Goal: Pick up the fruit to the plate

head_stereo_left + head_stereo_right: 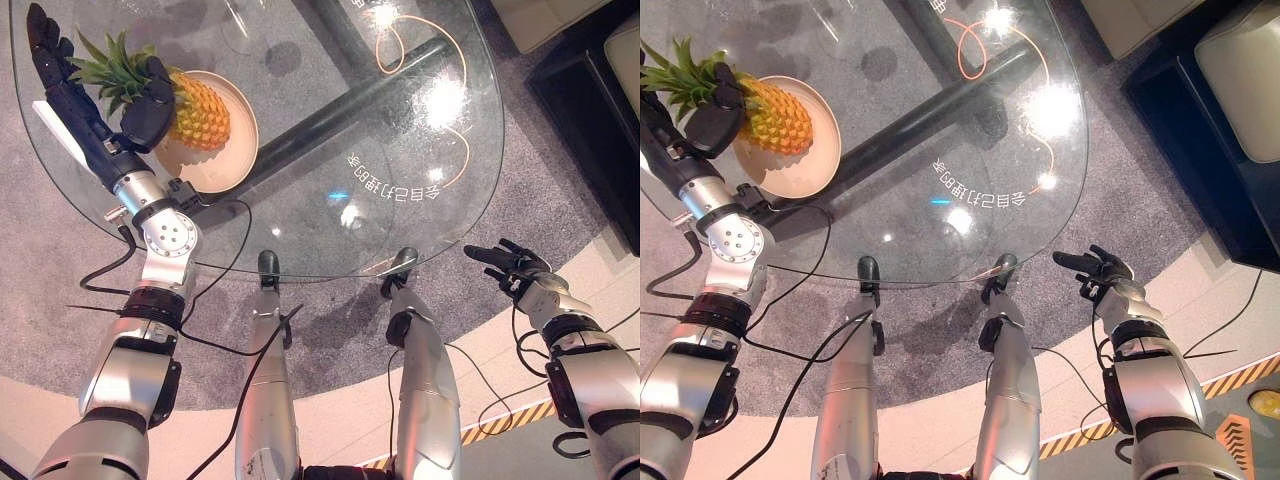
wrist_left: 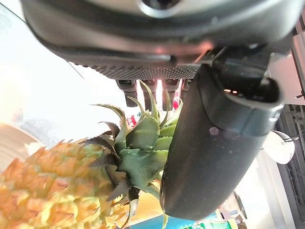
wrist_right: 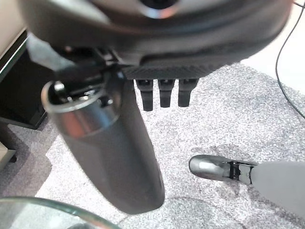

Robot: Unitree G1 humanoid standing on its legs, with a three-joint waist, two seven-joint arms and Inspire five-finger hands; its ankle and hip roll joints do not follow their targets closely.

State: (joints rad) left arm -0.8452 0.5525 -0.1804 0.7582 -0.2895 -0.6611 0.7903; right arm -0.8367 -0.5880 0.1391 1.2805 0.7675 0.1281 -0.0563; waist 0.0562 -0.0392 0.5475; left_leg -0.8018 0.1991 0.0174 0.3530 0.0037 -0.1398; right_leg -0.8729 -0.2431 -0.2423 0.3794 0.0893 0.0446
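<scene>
Left hand (image 1: pixel 95 105) is seen reaching across the glass table (image 1: pixel 400 180), its thumb laid against the base of the leafy crown of the pineapple (image 1: pixel 195 110) while the fingers stretch straight past the leaves; nothing is clasped. The pineapple is found standing upright on the plate (image 1: pixel 235 160), so the placing looks done. It is judged heavy, stiff and rough-skinned, with prickly leaves; the neck below the crown is the likeliest hold. Right hand (image 1: pixel 1095 270) is held loosely spread beside the table's near edge. White characters are printed on the glass but are left unread.
</scene>
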